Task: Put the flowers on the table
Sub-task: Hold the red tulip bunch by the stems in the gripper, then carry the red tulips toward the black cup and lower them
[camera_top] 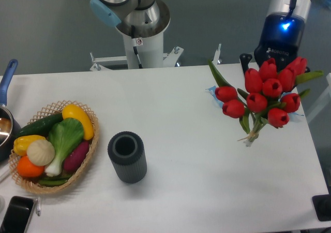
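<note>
Overhead view of the white table (196,191). The flowers (264,93), a bunch of red tulips with green leaves and tied stems, are at the far right of the tabletop, blooms toward the back edge and stem ends pointing toward the front. The gripper (276,57) hangs directly behind and above the blooms, its dark body lit by a blue lamp; the tulip heads hide its fingers, so whether it holds the bunch cannot be told. Whether the stems rest on the table or hang above it also cannot be told.

Surroundings: a grey ribbed cylinder (127,157) stands upright near the table's centre-left, open top facing up, well apart from the flowers. Nothing lies between the cylinder and the bunch.

Containers: a woven basket (89,114) sits at the left, holding a green leafy vegetable with a white stalk (62,142), a yellow pepper (78,120), a second yellow piece (26,143), a pale round vegetable (40,152), an orange (28,166), a purple piece (76,156) and a dark green cucumber (39,125). A blue-handled pan (7,88) is cut off by the left edge. A black phone (16,215) lies at the front left corner. The arm's white base (142,41) stands behind the table.
</note>
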Robot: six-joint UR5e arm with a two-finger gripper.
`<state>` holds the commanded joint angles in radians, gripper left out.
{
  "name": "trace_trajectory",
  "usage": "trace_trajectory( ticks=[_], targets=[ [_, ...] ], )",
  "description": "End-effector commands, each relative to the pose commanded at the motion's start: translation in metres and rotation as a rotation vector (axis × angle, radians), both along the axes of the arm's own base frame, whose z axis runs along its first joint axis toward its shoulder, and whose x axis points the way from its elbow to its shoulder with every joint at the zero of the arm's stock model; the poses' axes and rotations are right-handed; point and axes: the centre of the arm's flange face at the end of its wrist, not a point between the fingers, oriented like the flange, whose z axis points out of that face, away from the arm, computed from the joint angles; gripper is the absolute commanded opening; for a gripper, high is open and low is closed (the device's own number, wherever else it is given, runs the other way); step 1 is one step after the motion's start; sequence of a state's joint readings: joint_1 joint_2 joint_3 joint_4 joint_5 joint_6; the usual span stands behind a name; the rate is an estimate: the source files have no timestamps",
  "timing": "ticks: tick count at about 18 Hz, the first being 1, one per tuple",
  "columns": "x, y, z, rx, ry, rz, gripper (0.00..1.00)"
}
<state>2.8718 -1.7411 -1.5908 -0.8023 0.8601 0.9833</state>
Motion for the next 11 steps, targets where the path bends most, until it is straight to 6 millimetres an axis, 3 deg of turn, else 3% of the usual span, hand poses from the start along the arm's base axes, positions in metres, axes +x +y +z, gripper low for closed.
trace_trajectory(
  ticks=[4, 9, 11],
  targets=[
    [0.010, 0.023, -0.014, -0.140, 0.035, 0.026, 0.33],
    [0.016, 0.047, -0.046, -0.309, 0.083, 0.005, 0.33],
    [0.025, 0.067, -0.077, -0.438, 0.104, -0.027, 0.33]
  ],
)
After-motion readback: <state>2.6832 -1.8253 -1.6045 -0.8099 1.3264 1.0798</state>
